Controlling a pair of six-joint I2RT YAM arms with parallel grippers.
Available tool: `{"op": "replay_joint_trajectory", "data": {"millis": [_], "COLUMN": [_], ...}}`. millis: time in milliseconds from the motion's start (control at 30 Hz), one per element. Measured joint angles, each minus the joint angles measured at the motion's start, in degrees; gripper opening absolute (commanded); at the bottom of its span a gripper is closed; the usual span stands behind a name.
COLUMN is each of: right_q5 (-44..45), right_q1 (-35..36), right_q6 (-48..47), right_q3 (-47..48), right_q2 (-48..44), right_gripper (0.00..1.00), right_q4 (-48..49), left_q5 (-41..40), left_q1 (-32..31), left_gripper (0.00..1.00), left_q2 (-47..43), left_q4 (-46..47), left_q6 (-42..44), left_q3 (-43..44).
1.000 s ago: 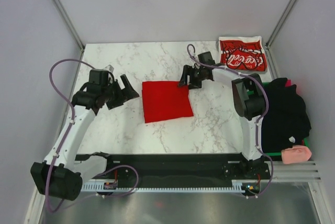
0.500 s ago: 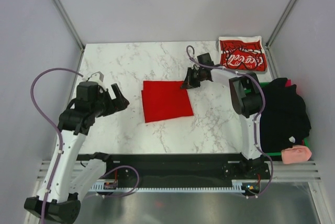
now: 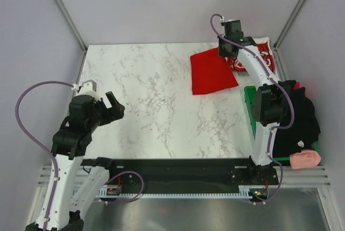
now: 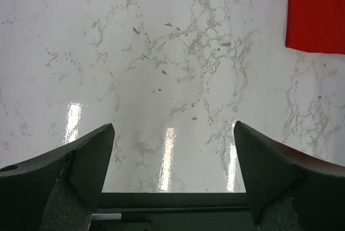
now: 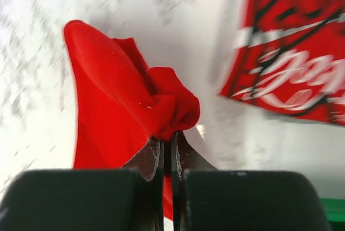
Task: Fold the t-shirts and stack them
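Since a second ago the plain red t-shirt (image 3: 213, 73) has travelled from the middle of the surface (image 3: 151, 90) to its far right part. The right tool (image 3: 226, 51), which stood spread beside it then, is now pressed together on it. The left arm has pulled back toward the near left corner.

There are two t-shirts. The plain one lies folded as a rough square, and a bunched fold at its far right corner (image 5: 170, 107) is pinched between the right tool's (image 5: 168, 145) tips. The printed t-shirt (image 3: 268, 58), red with white script, lies folded in the far right corner, just beside the plain one. The wrist view shows a strip of bare marble between them (image 5: 291, 74).

There are two arms. The right one reaches far forward along the right side, with its wrist turned in over the shirts. The left arm is bent back over bare marble, and the left tool (image 3: 115, 107) is spread wide and holds nothing (image 4: 173, 128).

A black cloth pile (image 3: 294, 117) sits on a green tray (image 3: 249, 99) at the right edge.
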Motion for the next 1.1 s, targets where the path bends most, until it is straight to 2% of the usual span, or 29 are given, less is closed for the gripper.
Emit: {"op": "replay_joint_trajectory", "data": {"millis": [167,400,633,1100], "right_q5": [7.5,11.8,12.3,9.4], "right_q1": [-3.1,-3.6,-4.8,-11.8], "right_q6": [-5.2,-12.4,-15.2,-14.8], "right_q3": [7.9,13.1,16.0,21.1], "right_q2": [-0.2,-0.2,-0.2,2.1], "right_gripper": [0.0,0.0,0.0,0.0], "right_q4": [-1.2,0.2,0.1,0.6], "left_q5": [-2.6,-6.4,-10.0,-11.5], "left_q1": [-0.7,-0.7,-0.8,-0.8], "left_gripper": [1.0,1.0,1.0,0.98], "left_q2": [-0.9,-0.8,-2.3,-0.5], "left_q4": [-0.2,-0.5,-0.3,-0.2], "left_q6": [0.0,-0.4,-2.0,-2.6], "left_q3": [0.0,-0.2,-2.3,-2.6]}}
